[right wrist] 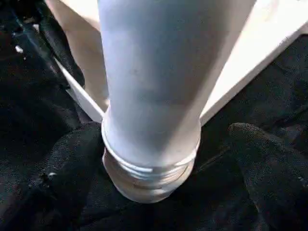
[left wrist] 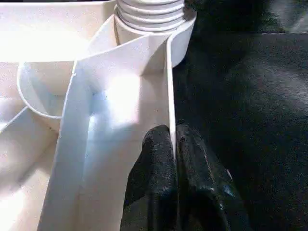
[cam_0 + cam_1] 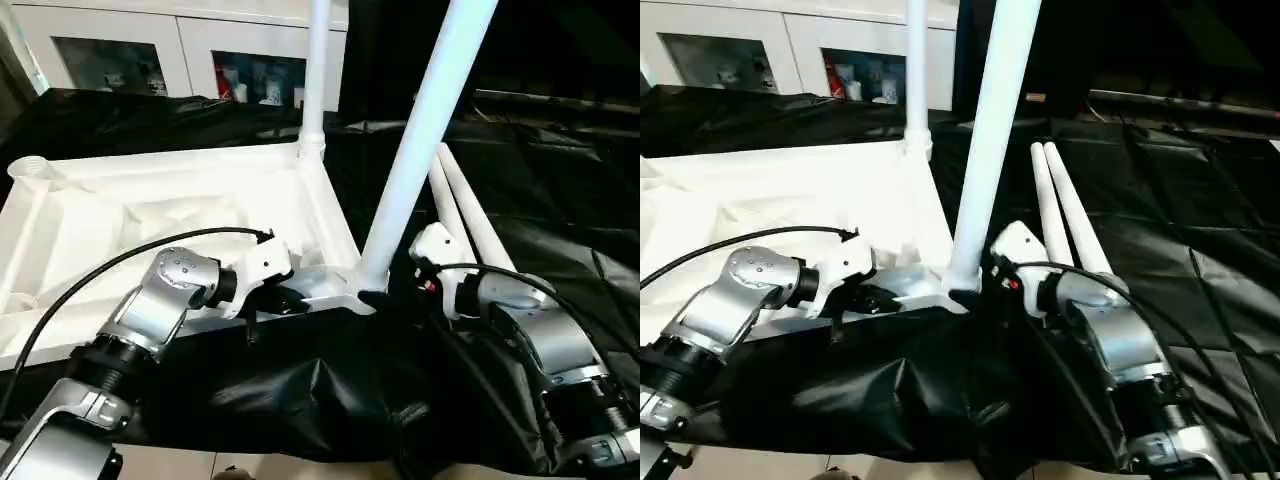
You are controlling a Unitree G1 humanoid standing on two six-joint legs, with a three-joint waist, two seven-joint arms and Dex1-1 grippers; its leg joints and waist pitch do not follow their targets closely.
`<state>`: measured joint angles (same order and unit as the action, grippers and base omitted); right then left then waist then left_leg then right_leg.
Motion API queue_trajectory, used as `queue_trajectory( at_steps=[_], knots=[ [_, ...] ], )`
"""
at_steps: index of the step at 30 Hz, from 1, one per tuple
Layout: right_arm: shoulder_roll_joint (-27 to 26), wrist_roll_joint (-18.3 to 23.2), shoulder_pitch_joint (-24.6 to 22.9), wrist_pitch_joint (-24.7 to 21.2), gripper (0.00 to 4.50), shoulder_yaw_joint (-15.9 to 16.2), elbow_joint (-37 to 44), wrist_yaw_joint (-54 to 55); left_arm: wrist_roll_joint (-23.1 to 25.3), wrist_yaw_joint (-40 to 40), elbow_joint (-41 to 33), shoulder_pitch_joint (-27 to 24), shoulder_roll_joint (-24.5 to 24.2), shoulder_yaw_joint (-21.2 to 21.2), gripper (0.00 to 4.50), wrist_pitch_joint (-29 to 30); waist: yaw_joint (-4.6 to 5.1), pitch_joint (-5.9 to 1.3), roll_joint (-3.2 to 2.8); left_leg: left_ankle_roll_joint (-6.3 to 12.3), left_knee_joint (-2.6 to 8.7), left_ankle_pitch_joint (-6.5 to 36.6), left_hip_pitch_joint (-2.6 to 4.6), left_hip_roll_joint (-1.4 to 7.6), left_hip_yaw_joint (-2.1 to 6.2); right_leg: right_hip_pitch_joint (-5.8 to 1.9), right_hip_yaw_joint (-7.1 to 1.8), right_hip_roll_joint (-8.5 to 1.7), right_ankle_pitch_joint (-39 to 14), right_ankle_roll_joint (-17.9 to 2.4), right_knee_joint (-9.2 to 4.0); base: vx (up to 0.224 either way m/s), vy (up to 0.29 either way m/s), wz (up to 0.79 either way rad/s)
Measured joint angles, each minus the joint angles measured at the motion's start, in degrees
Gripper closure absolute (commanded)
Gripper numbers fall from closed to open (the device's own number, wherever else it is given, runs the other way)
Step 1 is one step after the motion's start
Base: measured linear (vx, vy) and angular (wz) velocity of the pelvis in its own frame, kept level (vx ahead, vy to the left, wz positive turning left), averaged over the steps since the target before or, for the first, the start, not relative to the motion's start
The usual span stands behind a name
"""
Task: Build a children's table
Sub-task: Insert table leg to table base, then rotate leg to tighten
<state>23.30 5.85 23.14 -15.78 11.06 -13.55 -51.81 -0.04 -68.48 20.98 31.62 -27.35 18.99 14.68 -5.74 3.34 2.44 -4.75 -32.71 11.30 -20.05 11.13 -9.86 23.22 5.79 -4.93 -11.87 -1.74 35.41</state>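
Note:
The white table top (image 3: 150,215) lies ribbed side up on black cloth. One leg (image 3: 318,70) stands upright in its far right corner. A second leg (image 3: 425,130) leans to the right, its threaded end (image 2: 149,14) at the near right corner socket with the threads still showing. My left gripper (image 2: 173,132) is shut on the top's thin rim just beside that corner. My right gripper (image 1: 166,154) is open, with one black finger (image 1: 72,159) on each side of the leaning leg's base. Two loose legs (image 3: 470,215) lie on the cloth to the right.
A white cabinet with glass doors (image 3: 180,50) stands behind the work. Black cloth (image 3: 560,170) covers the surface around the top and hangs in folds at the near edge. The far left corner socket (image 3: 30,168) holds no leg.

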Motion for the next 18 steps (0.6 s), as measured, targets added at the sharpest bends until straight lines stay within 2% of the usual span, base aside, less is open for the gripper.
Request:
queue_trajectory(
  at_steps=[9, 10, 14, 15, 18],
  knots=[
    [-0.3, 0.0, 0.0, 1.0, 0.02, 0.9, -0.4, -1.2, -0.3, -1.5, -1.7, -0.8, -0.5, 0.6, 4.5, 0.0, -0.66, 0.0, 0.0, 0.09, -0.45, 0.1, 0.02, 0.0, 0.04, 0.0, 0.0, -0.04, 0.0, 0.0, 0.26, 0.0, 0.0, 0.0],
    [-0.5, 0.0, 0.0, 1.0, 0.28, 0.9, -0.5, -1.3, -0.3, -1.6, -1.7, -0.8, -0.5, 0.6, 4.5, 0.0, -0.7, 0.0, 0.0, 0.09, -0.51, 0.1, 0.02, 0.01, 0.04, 0.0, -0.01, -0.05, 0.0, 0.0, 0.32, 0.0, 0.0, 0.0],
    [-0.5, 0.1, 0.0, 1.3, 0.41, 1.3, -0.6, -1.9, -0.3, -1.7, -1.7, -0.8, -0.5, 0.9, 4.5, 0.0, -0.7, 0.0, 0.0, 0.08, -0.8, 0.1, 0.01, 0.03, 0.07, 0.0, -0.02, -0.07, 0.0, 0.0, 0.58, 0.0, 0.0, 0.0],
    [-0.5, 0.2, 0.0, 1.3, 0.67, 1.3, -0.6, -1.9, -0.3, -1.7, -1.7, -0.8, -0.5, 0.9, 4.5, 0.0, -0.69, 0.0, 0.0, 0.08, -0.83, 0.1, 0.01, 0.04, 0.07, 0.0, -0.03, -0.07, 0.0, 0.0, 0.62, 0.0, 0.0, 0.0],
    [-0.5, 0.3, 0.0, 1.4, 0.82, 1.4, -0.7, -2.3, -0.2, -1.7, -1.7, -0.8, -0.5, 0.9, 4.5, 0.0, -0.69, 0.0, 0.0, 0.06, -0.91, 0.1, -0.01, 0.06, 0.08, 0.0, -0.03, -0.07, 0.1, 0.0, 0.7, 0.0, 0.0, 0.0]
  ],
)
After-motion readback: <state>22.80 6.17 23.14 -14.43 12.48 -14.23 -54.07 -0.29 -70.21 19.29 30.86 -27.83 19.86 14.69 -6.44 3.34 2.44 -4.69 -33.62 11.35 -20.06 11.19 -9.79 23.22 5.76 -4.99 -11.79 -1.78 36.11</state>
